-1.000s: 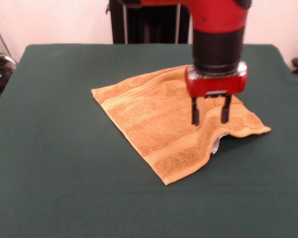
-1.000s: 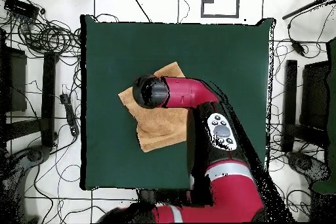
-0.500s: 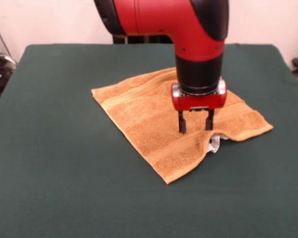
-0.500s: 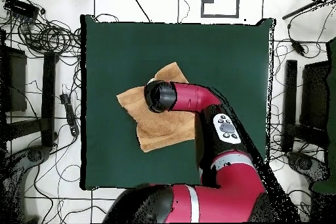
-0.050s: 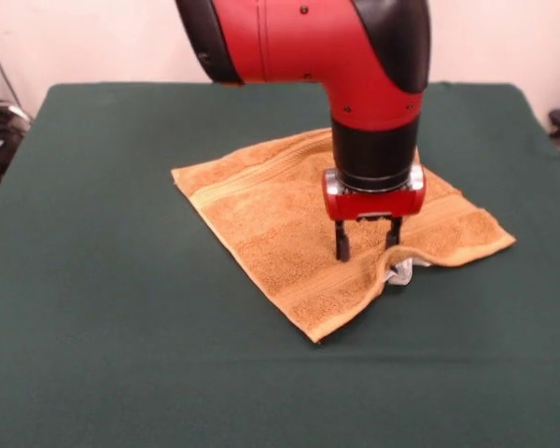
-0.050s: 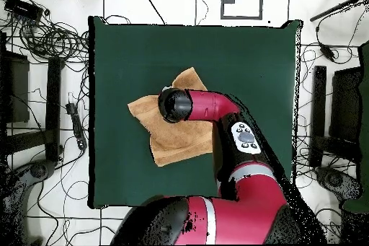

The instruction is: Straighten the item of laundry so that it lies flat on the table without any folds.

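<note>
The orange-tan towel [image 5: 289, 219] lies spread on the dark green table [image 5: 103, 308], with lighter border bands. Its near right edge is rucked up in a small hump, and a white tag [image 5: 402, 273] peeks from under it. My gripper [image 5: 367, 245] stands open just above that rucked edge, its two dark fingers [image 5: 342, 243] pointing down at the cloth with nothing between them. In the overhead view the arm covers the middle of the towel [image 6: 176, 149], and the gripper itself is hidden under the wrist.
Cables and stands [image 6: 43, 41] lie on the floor around the table [image 6: 245, 63]. A dark frame stands behind the table's far edge [image 5: 261, 51].
The gripper has come toward the towel's near right edge and dropped lower, close to the rucked fold. The towel's right corner has shifted slightly outward.
</note>
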You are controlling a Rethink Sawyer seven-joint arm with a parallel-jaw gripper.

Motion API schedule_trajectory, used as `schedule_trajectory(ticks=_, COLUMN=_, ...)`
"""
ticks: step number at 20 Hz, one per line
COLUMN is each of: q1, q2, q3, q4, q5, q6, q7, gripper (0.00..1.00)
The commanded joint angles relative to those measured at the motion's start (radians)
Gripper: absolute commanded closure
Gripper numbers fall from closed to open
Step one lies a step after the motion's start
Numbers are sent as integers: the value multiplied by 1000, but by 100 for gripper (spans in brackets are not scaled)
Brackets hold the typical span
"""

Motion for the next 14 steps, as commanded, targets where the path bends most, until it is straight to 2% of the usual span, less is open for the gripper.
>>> schedule_trajectory(ticks=1, q1=-28, q2=176, q3=-16, q4=-134, q5=-123, q6=-57, q7=-47, gripper=0)
schedule_trajectory(ticks=7, q1=-62, q2=153, q3=-22, q4=-191, q5=-196, q6=-27, q7=-113, gripper=0)
schedule_trajectory(ticks=14, q1=-80, q2=98, q3=-23, q4=-182, q5=-249, q6=22, q7=-118, gripper=0)
